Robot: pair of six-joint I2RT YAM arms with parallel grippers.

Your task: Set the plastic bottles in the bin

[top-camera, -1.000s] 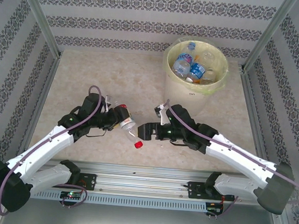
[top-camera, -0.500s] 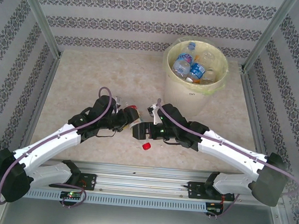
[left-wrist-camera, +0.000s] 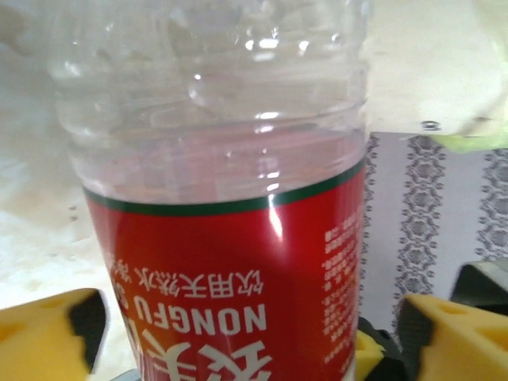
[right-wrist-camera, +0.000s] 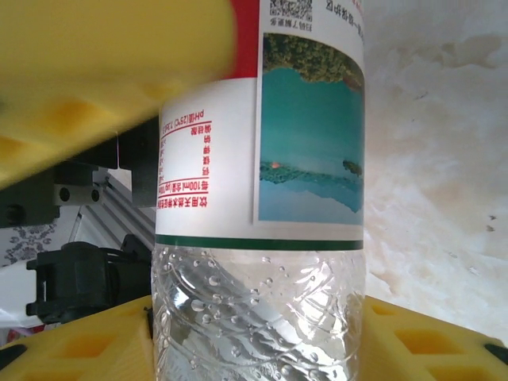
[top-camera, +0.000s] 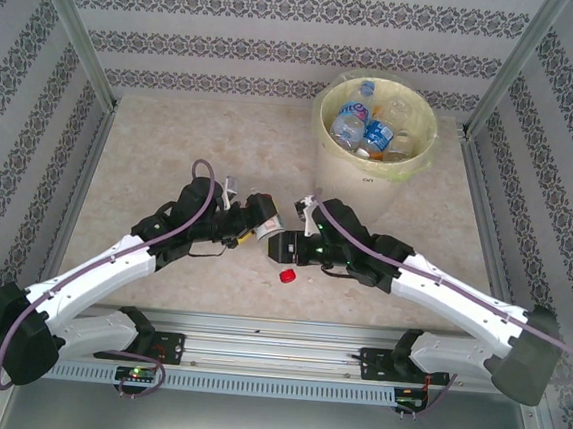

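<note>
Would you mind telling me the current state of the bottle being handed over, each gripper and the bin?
bottle: red cap on, between the two grippers.
left gripper: open around the bottle.
right gripper: shut on the bottle.
bin: upright, lined, partly filled with other bottles.

Let go of the Nongfu bottle [left-wrist-camera: 230, 262] with the left gripper [left-wrist-camera: 246, 341]: pads [left-wrist-camera: 48, 325] now spread wide, clear of the red label on both sides. Closed the right gripper [right-wrist-camera: 258, 349], wide apart a second ago, onto the clear body below the label. Drew both grippers closer together; shifted the red cap [top-camera: 287, 274] slightly right.
</note>
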